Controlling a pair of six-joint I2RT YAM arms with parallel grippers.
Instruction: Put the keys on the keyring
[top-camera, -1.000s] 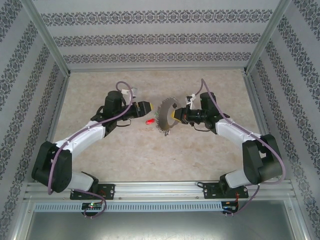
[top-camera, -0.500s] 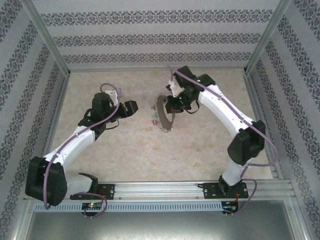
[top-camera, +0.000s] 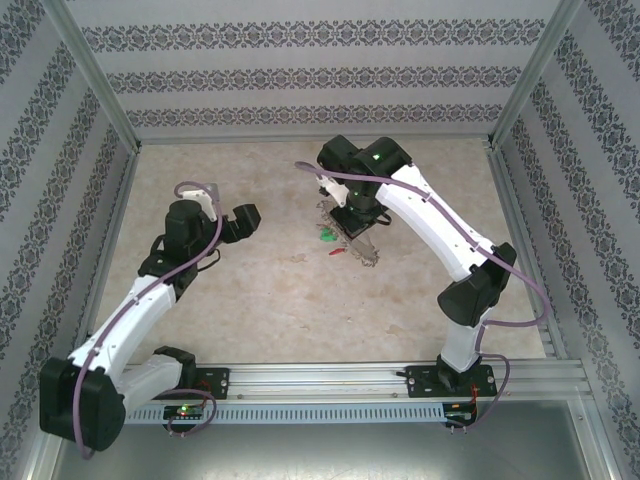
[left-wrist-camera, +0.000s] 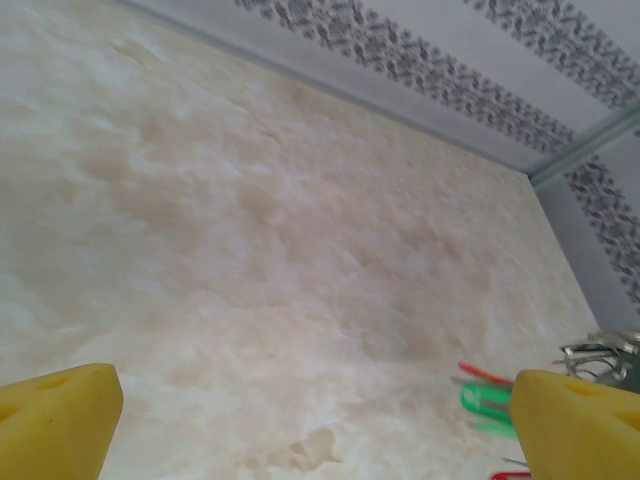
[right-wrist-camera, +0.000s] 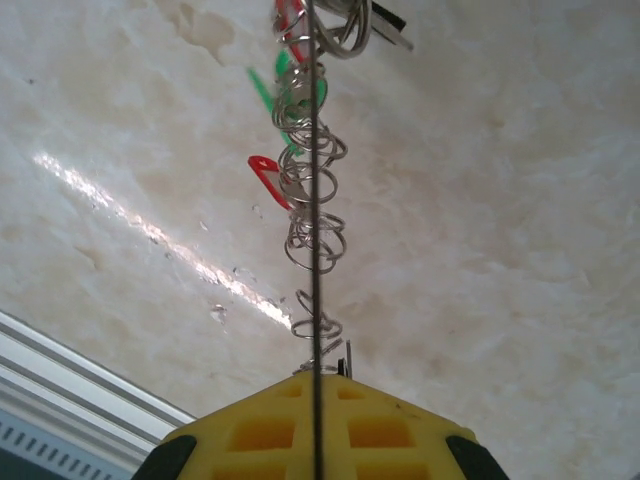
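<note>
The right gripper clamps the keyring edge-on, loop running straight ahead of it. Red and green keys hug its left side. The left gripper, wide open and empty, has them low to its right.

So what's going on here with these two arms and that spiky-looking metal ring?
The right gripper is shut on a large thin grey metal keyring, gripping it edge-on between its yellow fingers over the beige marbled table. Small silvery loops line the ring, and a tiny red-headed key and a green-headed key appear to hang among them. The left gripper is wide open and empty, off to the side and apart from the ring.
</note>
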